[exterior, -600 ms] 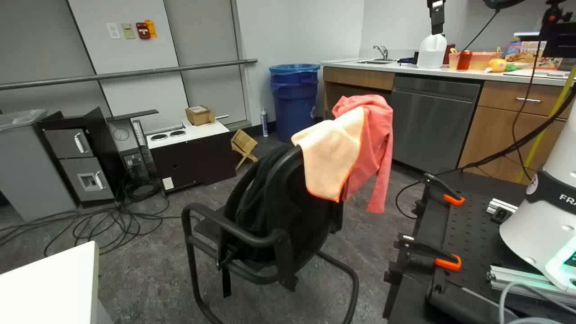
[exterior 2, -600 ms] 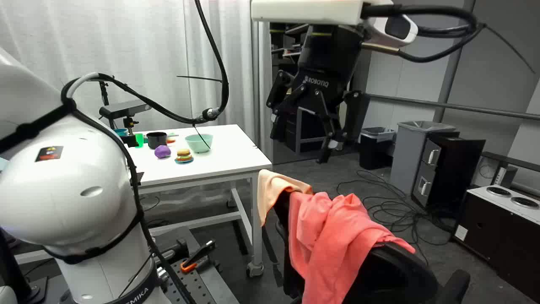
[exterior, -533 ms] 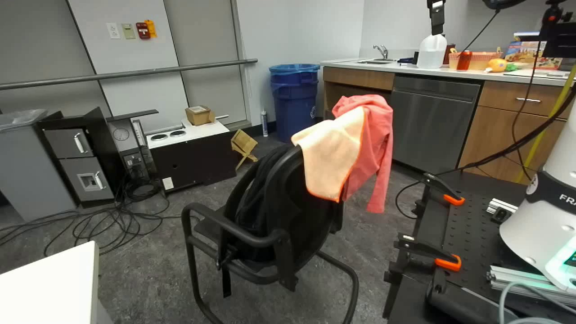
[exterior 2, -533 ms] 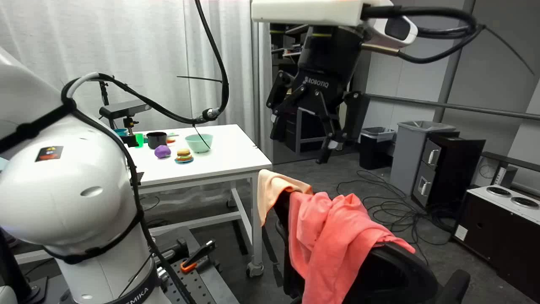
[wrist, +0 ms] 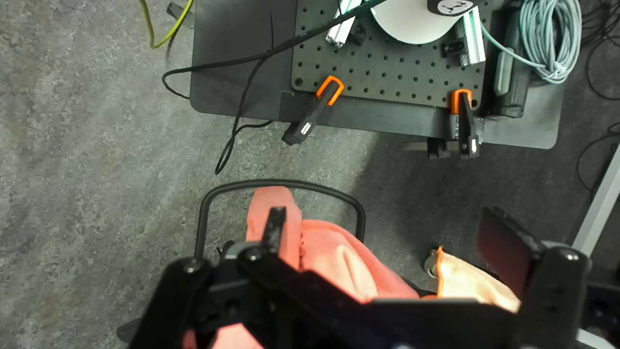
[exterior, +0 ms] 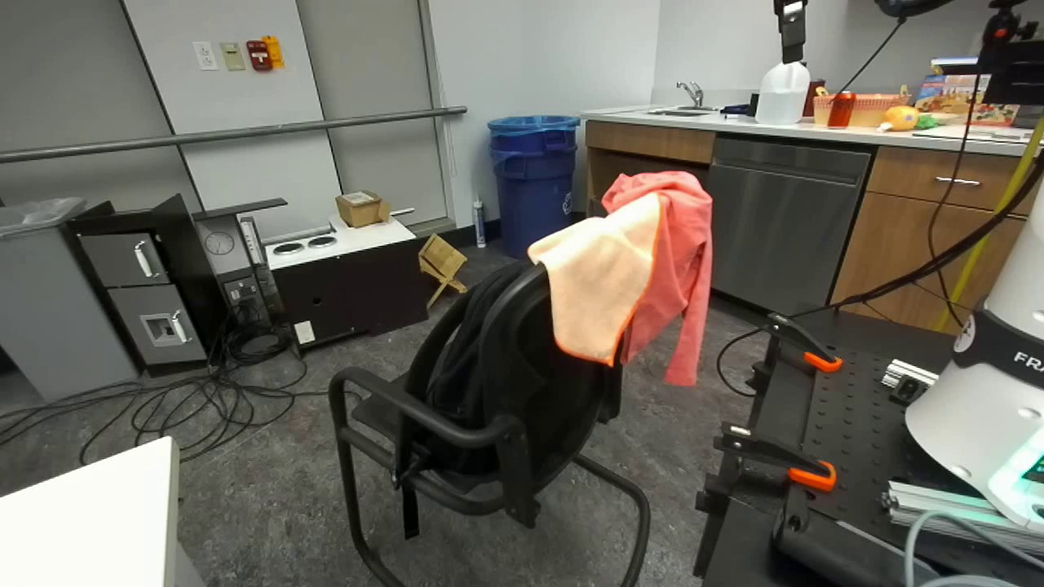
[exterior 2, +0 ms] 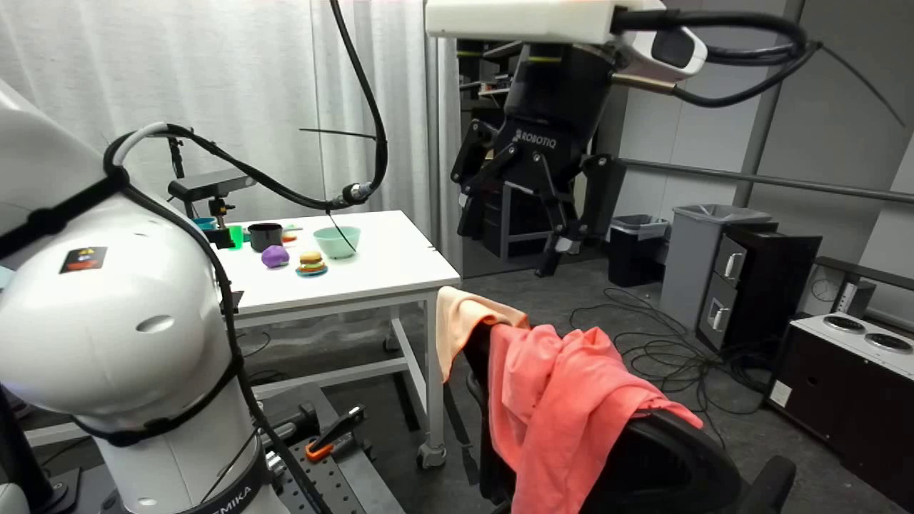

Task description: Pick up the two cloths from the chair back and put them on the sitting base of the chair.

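A coral-pink cloth (exterior 2: 564, 400) and, close beside it, an orange-edged peach cloth (exterior: 603, 281) drape over the back of a black armchair (exterior: 538, 383). The Robotiq hand (exterior 2: 508, 244) hangs above both, touching neither, its fingers spread and empty. Reaching them probably means moving mostly downward: in the wrist view, the pink one lines up between the fingers, the peach one with a fingertip.

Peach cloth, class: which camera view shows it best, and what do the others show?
An exterior view shows the peach cloth best: its broad face hangs with nothing in front. In an exterior view, a narrower flap shows. In the wrist view, one corner shows, the gripper hiding part.
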### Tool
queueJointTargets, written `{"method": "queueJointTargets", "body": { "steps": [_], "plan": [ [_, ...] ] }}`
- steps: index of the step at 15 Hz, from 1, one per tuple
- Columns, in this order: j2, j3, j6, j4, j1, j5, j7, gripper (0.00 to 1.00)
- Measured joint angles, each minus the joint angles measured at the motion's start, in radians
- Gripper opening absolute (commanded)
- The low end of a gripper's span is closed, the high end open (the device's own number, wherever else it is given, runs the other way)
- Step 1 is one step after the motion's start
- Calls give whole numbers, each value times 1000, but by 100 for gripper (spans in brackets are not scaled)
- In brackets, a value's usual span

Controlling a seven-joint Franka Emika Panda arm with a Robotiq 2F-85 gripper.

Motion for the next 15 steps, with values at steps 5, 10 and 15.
{"method": "queueJointTargets", "body": {
  "steps": [5, 10, 15],
  "plan": [
    [0, 0, 0, 0, 0, 0, 0, 100],
    [3, 0, 1, -1, 0, 0, 0, 100],
    [38, 2, 117, -22, 0, 0, -1, 100]
  ]
}}
